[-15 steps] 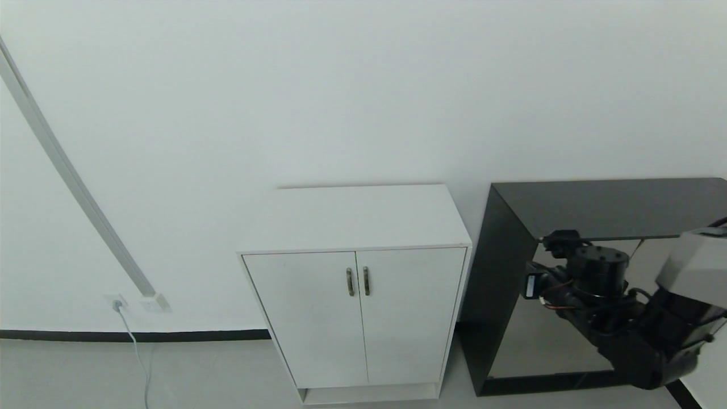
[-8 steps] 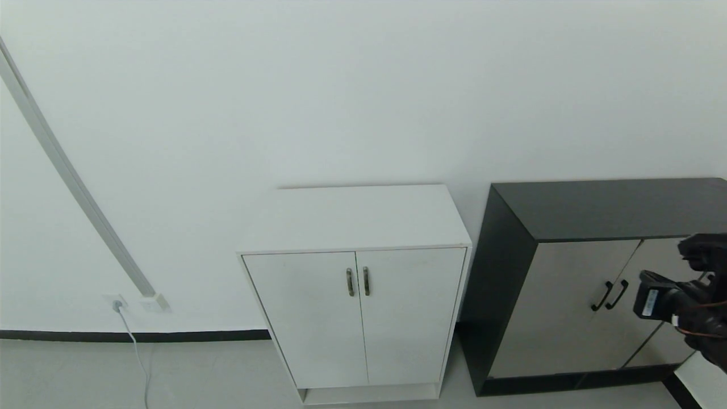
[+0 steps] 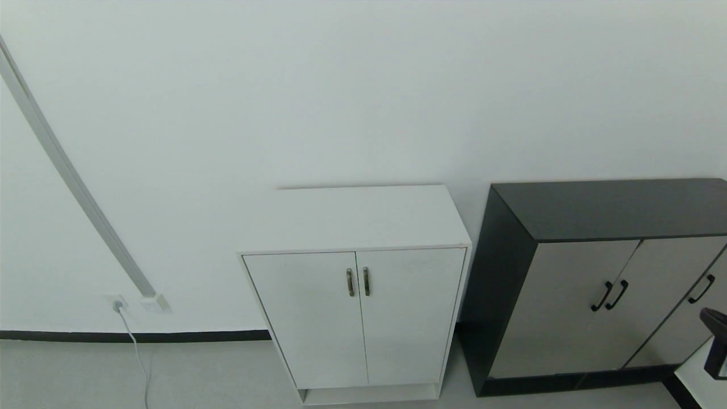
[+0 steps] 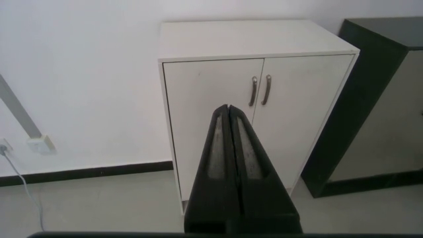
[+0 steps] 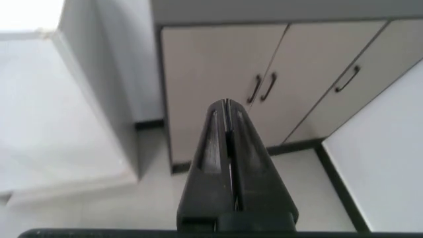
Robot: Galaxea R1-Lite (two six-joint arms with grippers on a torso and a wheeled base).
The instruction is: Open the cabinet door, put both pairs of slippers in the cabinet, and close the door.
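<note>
1. Since a second ago the right arm (image 3: 717, 343) has drawn back from the dark cabinet (image 3: 568, 307) to the head view's lower right edge; what shows is perhaps its wrist.
2. The white cabinet (image 3: 355, 315) stands against the wall, both doors closed.
3. The left tool (image 4: 228, 110) and right tool (image 5: 227, 103) each have their fingers pressed together, empty.

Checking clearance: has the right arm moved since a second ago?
Yes. The right arm swung right and down, off the front of the dark cabinet, to the head view's edge.

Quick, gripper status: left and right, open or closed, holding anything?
Left gripper: closed, holding nothing.
Right gripper: closed, holding nothing.
</note>
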